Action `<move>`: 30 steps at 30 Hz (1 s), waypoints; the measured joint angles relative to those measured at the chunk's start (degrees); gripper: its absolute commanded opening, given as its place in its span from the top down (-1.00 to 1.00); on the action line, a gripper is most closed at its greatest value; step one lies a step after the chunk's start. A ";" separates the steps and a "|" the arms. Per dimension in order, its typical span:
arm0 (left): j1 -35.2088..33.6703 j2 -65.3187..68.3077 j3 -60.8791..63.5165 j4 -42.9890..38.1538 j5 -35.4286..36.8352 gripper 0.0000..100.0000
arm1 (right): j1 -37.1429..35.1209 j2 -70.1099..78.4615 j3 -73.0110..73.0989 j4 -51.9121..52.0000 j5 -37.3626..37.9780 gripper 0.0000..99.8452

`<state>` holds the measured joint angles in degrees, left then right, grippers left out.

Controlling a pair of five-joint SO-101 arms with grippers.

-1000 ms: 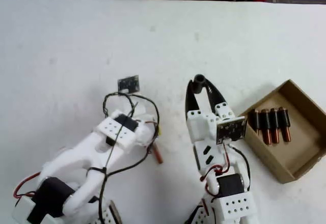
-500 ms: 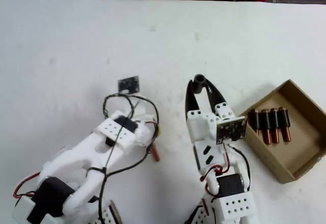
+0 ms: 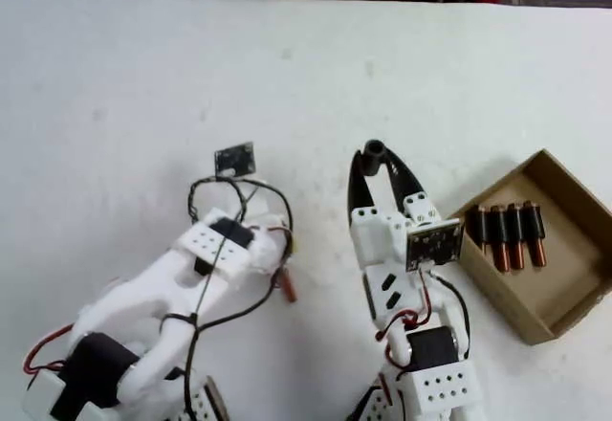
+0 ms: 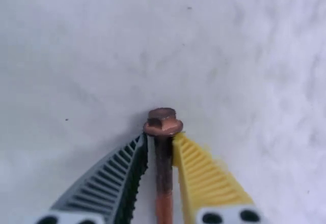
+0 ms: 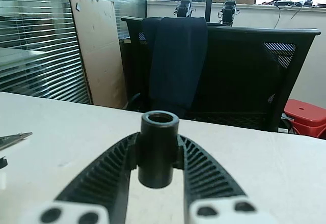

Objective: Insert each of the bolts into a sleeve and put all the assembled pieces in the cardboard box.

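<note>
A: Where is the bolt?
B: Its shank is clenched in the left tool, head outward, over the surface. The sleeve lies right and farther off, gripped by the right tool, bore apparently upward.
A: Cardboard box?
B: At the right, holding four assembled pieces. No legible print.

The left arm and right arm are white, with black motors, black cables and red wires behind the wrists. The left gripper has one grey-black ribbed finger and one yellow; the right gripper has two black ones.
</note>
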<state>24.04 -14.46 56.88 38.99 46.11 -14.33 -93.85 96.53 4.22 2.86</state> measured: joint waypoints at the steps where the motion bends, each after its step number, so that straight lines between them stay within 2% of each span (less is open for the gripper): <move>1: -0.18 0.00 0.00 0.00 0.00 0.95 | 0.00 0.00 0.00 0.00 0.00 0.97; 8: -1.14 0.00 0.00 0.00 0.09 0.83 | 0.00 0.00 0.00 0.00 0.00 0.97; 14: -1.32 0.26 0.09 -0.70 0.00 0.83 | 0.88 0.00 0.00 0.00 0.00 0.97; 20: -1.23 6.95 -3.25 -1.49 0.09 0.83 | 1.05 0.00 0.00 0.00 0.00 0.97; 30: -1.23 12.84 -11.43 5.80 0.09 0.82 | 1.05 0.00 0.00 0.00 0.00 0.97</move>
<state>22.81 -1.63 45.45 44.79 46.20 -13.27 -93.85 96.53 4.22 2.86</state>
